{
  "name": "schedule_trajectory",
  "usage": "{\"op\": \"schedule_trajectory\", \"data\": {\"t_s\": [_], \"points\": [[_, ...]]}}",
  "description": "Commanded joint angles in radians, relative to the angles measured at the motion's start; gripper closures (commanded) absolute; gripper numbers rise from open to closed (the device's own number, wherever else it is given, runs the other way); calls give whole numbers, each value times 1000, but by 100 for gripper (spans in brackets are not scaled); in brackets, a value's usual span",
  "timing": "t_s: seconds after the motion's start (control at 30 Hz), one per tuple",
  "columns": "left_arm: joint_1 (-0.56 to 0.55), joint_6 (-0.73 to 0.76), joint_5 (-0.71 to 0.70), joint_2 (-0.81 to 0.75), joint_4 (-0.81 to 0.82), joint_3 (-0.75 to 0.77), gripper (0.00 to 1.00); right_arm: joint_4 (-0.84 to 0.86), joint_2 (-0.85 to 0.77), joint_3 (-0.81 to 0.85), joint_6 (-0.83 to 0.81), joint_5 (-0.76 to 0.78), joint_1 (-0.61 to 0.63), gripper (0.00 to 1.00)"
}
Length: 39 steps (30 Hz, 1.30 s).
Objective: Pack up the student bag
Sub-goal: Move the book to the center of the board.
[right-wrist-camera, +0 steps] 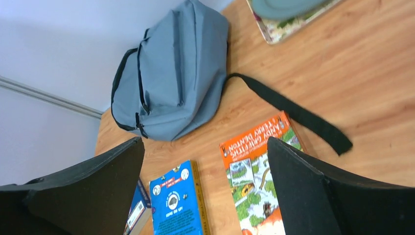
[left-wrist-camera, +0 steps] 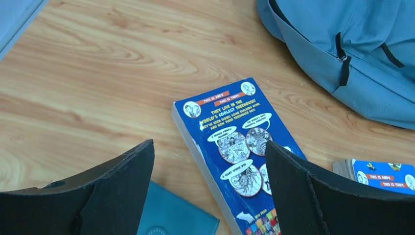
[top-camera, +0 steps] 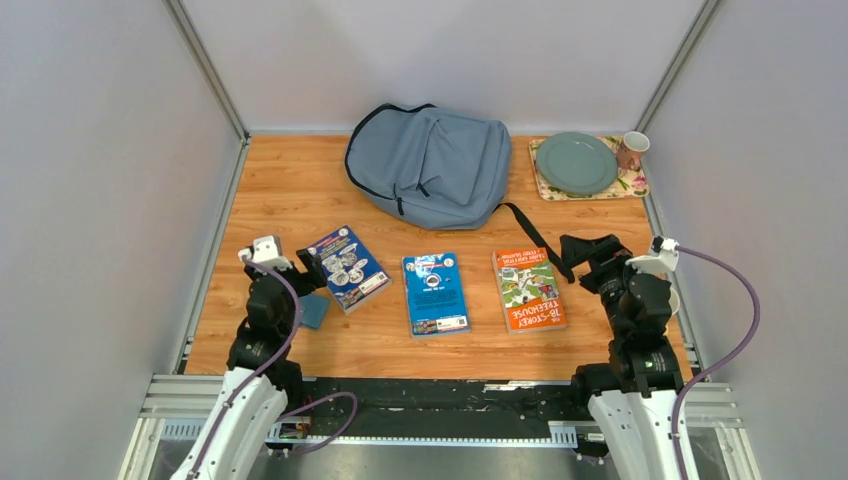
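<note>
Hovering with left pincer (top-camera: 306, 267) and right pincer (top-camera: 590, 248) both spread wide and empty, facing the student bag (top-camera: 430, 165) slumped flat at the far middle of the bench (top-camera: 290, 180).
Likely risking a slip on slick paperbacks (top-camera: 435, 293) lying flat on the wood grain, a snag on the black webbing strap (top-camera: 530, 235) trailing beside the orange book (top-camera: 528, 289), and soft grey-blue fabric sagging shut.

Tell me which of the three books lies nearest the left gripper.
The dark blue book, tilted at the left end of the row, right by the left gripper; the light blue book and the orange book lie farther right.
</note>
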Motion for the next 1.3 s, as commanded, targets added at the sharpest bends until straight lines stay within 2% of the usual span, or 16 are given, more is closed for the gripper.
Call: {"op": "schedule_trajectory", "data": {"t_s": [0.0,0.03,0.1,0.17,0.2,0.23,0.33,0.43,0.57,0.63,0.67,0.77,0.87,0.97,1.13,1.27], "points": [[-2,-88,-59,-12,-229,139,10,-35,-80,-42,73,-128,2,0],[-2,-74,-61,0,-256,162,10,36,-86,-62,67,-187,2,0],[-2,-18,5,14,-326,219,10,63,-72,-65,85,-267,0,0],[-2,-14,113,46,-424,277,9,20,-28,1,27,-315,2,0],[-2,78,278,74,-448,299,10,-71,44,39,-10,-322,0,0],[-2,101,324,88,-469,334,9,-120,79,131,-49,-333,2,0],[-2,96,347,108,-475,334,10,-274,191,219,-125,-316,2,0],[-2,113,286,126,-471,298,10,-235,202,210,-108,-359,26,0],[-2,82,289,193,-500,270,9,-207,202,199,-65,-242,164,1],[-2,76,263,256,-538,297,9,-213,221,211,-45,-145,314,1],[-2,78,263,273,-552,302,9,-213,254,213,-39,-52,418,1],[-1,95,261,319,-560,317,9,-204,382,245,-22,128,601,0],[-1,105,261,335,-552,317,9,-264,545,334,4,283,725,0],[-1,116,261,335,-545,316,9,-235,650,365,-1,316,779,0],[-2,101,279,335,-540,316,9,-210,851,392,-10,386,772,0],[-1,104,313,333,-560,305,9,-202,925,374,-8,317,731,0]]}}
